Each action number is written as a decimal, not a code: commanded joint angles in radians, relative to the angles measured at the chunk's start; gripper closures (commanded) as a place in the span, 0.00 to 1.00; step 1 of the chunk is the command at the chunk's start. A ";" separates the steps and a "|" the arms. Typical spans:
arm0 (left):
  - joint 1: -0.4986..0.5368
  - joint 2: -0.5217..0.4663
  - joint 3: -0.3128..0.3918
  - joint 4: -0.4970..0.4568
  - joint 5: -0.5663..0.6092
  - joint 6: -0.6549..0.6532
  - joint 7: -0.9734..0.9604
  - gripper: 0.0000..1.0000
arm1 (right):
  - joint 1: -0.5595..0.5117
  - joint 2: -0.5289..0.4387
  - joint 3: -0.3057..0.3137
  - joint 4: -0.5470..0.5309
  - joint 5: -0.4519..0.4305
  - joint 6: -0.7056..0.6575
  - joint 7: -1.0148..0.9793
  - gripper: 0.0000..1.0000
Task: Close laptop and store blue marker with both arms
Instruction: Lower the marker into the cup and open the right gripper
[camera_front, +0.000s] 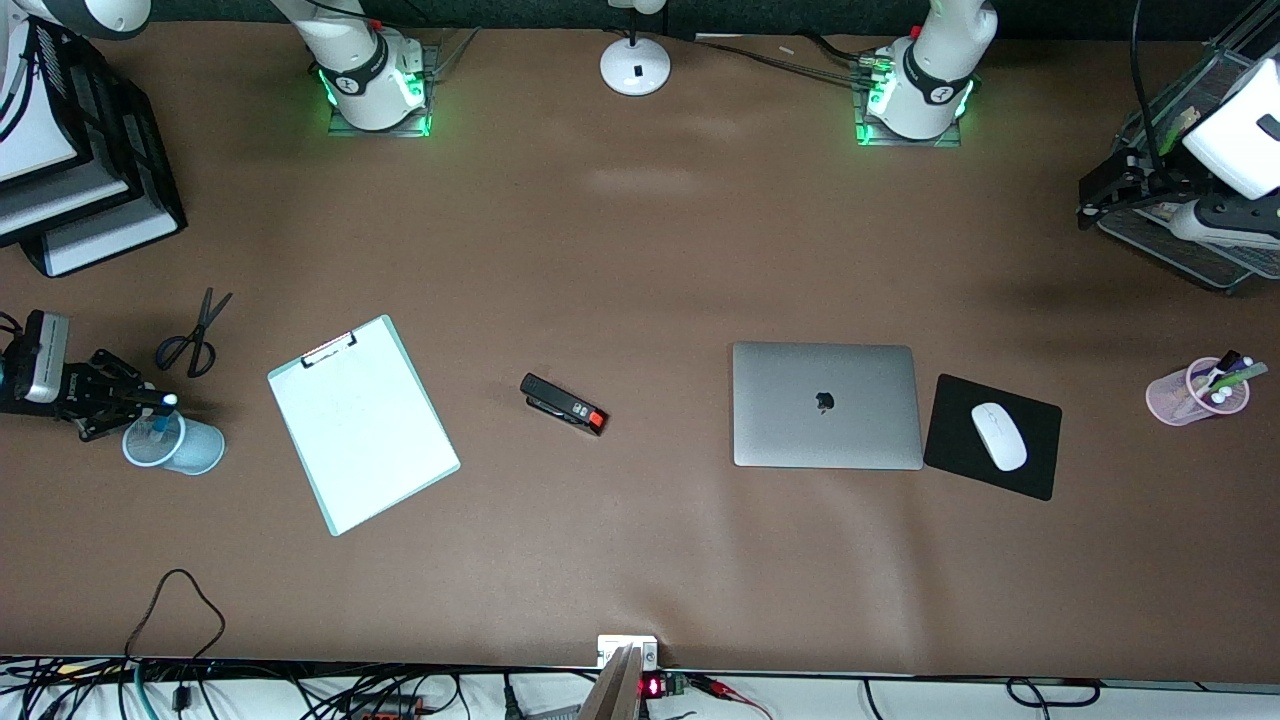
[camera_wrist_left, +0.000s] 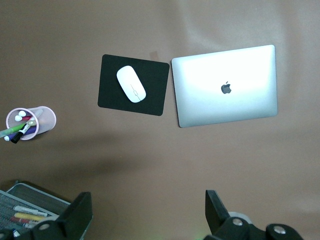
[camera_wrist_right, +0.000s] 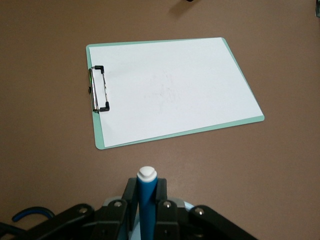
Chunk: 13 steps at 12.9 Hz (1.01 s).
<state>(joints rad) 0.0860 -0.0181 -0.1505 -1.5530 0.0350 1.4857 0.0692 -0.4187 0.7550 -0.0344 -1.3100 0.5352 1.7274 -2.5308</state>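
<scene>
Laptop: slim silver-grey laptop (camera_front: 826, 404) lies lid-down on the brown desk (camera_front: 640, 260), just beside the flat black mouse pad (camera_front: 1030, 462).
Marker: slim bright-blue marker with white end (camera_wrist_right: 147, 200) — upright over the pale-blue mesh cup (camera_front: 178, 447).
Right hand (camera_front: 130, 405): clamped on the marker.
Left hand (camera_wrist_left: 150, 212): fingers apart — waiting over the desk's left-arm end.

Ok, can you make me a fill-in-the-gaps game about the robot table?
1. The laptop lid is ____.
2. The right gripper holds the blue marker over a pale blue ____.
3. The white mouse lies on a black ____.
4. The stapler lies between the laptop and the ____.

Missing words: closed; cup; mouse pad; clipboard
</scene>
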 joint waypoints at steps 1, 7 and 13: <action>-0.034 -0.055 0.034 -0.053 -0.007 -0.004 0.008 0.00 | -0.025 0.015 0.014 0.035 0.009 0.027 -0.007 0.23; -0.032 -0.046 0.023 -0.038 -0.003 0.005 0.011 0.00 | -0.008 -0.098 0.008 0.006 0.013 0.014 0.410 0.00; -0.025 -0.049 0.008 -0.044 -0.004 0.001 0.014 0.00 | 0.141 -0.356 0.008 -0.106 -0.133 0.012 1.023 0.00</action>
<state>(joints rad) 0.0606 -0.0461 -0.1456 -1.5777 0.0349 1.4831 0.0699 -0.3202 0.5007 -0.0246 -1.3371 0.4592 1.7383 -1.6751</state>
